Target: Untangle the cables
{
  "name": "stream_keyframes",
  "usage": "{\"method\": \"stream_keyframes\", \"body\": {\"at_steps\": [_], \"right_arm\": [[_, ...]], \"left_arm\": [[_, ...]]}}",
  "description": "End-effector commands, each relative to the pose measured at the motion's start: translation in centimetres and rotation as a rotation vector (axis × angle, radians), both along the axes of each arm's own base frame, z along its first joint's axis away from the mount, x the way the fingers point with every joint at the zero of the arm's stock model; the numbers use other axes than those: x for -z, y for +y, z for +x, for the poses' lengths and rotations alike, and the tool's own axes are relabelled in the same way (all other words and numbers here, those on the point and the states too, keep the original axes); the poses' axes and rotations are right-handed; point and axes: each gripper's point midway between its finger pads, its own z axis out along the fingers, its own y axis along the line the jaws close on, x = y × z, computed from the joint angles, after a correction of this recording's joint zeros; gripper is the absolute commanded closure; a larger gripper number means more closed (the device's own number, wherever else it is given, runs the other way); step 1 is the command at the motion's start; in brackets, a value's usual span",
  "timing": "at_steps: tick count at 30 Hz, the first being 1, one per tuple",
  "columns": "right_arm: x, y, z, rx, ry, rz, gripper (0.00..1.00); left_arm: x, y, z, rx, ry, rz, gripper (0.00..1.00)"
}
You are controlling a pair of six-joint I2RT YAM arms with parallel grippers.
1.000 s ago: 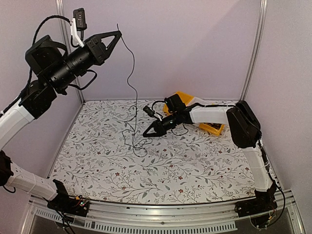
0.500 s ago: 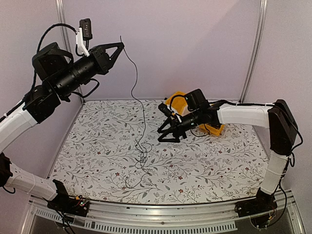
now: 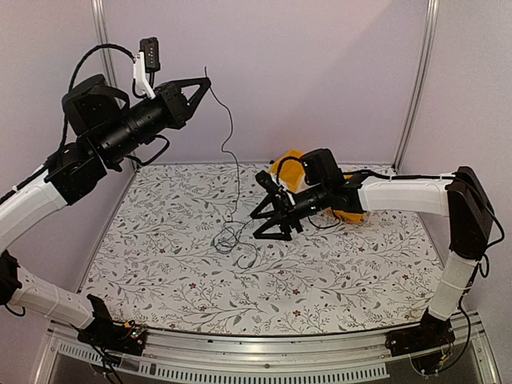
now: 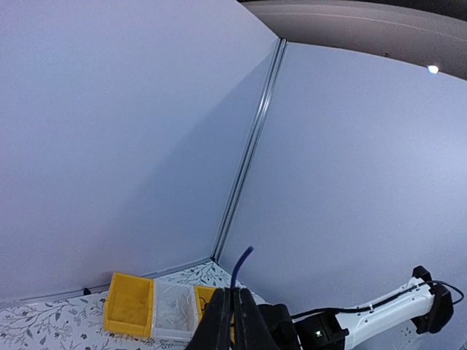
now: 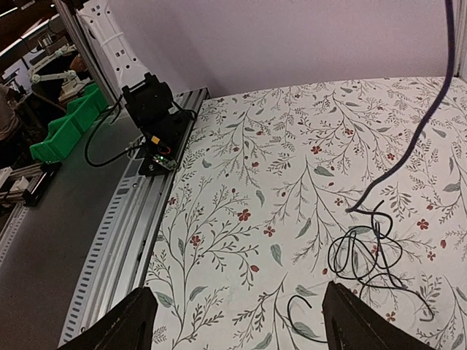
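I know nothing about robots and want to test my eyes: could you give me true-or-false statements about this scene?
1. The left gripper holds a thin black cable high in the air. True.
2. The right gripper is shut on that cable. False: it is open and empty, low beside the cable.
3. The cable's lower part lies clumped on the floral table. True.
4. The cable lies in the yellow bin. False: it is outside the bin.

You had one thin black cable [image 3: 230, 237] strung up by its top end, trailing down in a slack, wavy line to the table [image 3: 336, 272], its lower length piled there in a small loose tangle of loops.
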Motion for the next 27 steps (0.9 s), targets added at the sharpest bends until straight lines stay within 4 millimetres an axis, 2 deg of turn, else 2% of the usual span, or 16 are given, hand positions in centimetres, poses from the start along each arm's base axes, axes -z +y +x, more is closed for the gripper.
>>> {"method": "stream_keyframes", "body": {"at_steps": [1,4,8,11,14,15,16,18,19,20,27], "right_arm": [[1.4,3.1,2.2,0.116,-0.014,-0.049,0.16],[2.6,5.1,4.1,0.206,-0.024,-0.111,0.11],[3.9,6.5,6.3,0.284,0.016,-0.128,0.09],[6.5,7.0,7.5,0.33,0.048,-0.177,0.11],[9.3,7.3,7.6,0.316,0.069,-0.212,0.14],[10.0,7.5,7.6,0.308,0.076,-0.218,0.23],[10.5,7.6,7.5,0.298,0.079,-0.223,0.39],[11.6,7.6,7.3,0.283,0.092,-0.237,0.8],[12.2,7.6,7.2,0.279,0.098,-0.244,0.93],[12.7,7.5,7.1,0.277,0.104,-0.252,1.0],[15.6,6.4,6.6,0.29,0.115,-0.31,1.0]], "left_arm": [[-1.9,-0.4,-0.7,0.015,-0.029,-0.048,1.0],[-2.7,-0.7,-1.0,0.027,-0.041,-0.054,1.0],[-4.3,-0.8,-1.8,0.043,-0.062,-0.081,1.0],[-6.1,-0.7,-2.7,0.058,-0.09,-0.11,1.0],[-7.9,-0.5,-3.6,0.066,-0.125,-0.131,1.0],[-8.6,-0.4,-3.9,0.069,-0.135,-0.141,1.0],[-9.1,-0.3,-4.2,0.072,-0.143,-0.151,1.0],[-10.2,-0.1,-4.8,0.079,-0.162,-0.167,1.0],[-10.7,0.1,-5.1,0.081,-0.171,-0.176,1.0],[-11.2,0.3,-5.3,0.081,-0.182,-0.181,1.0],[-16.4,2.8,-8.0,0.086,-0.298,-0.262,1.0]]}}
